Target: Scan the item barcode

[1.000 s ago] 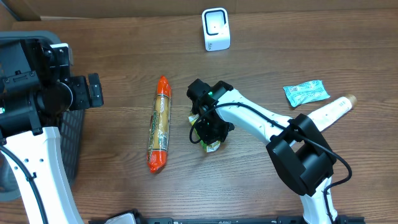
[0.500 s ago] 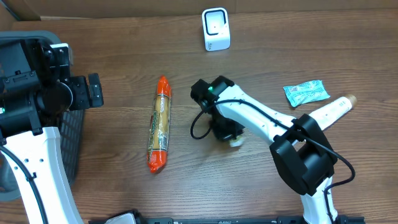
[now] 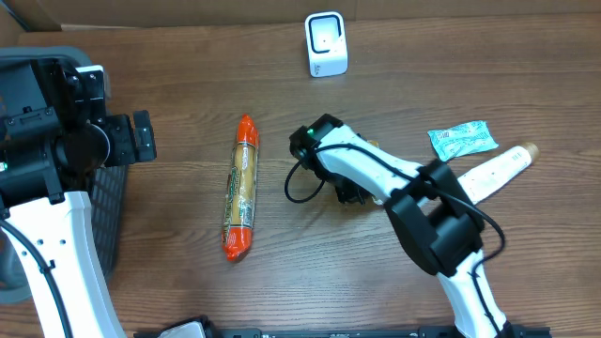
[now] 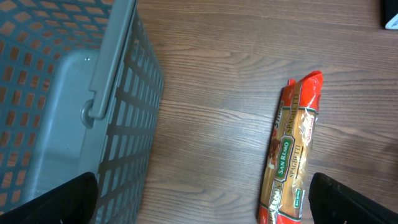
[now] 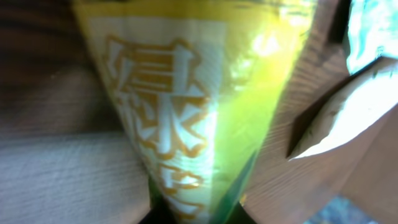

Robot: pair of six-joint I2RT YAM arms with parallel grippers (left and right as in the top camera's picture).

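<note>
Right gripper at mid-frame of the overhead view, a yellow-green packet right against its camera.
The packet fills the right wrist view and narrows toward the lower edge; I cannot tell whether that pincer is clamped on it or parted. The left gripper hangs at far left with its jaws wide apart, near the grey basket. The white scanner stands upper centre, well apart.

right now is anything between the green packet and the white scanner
Nothing visible. The table between the packet and the scanner is bare wood; the spaghetti pack lies off to one side.
</note>
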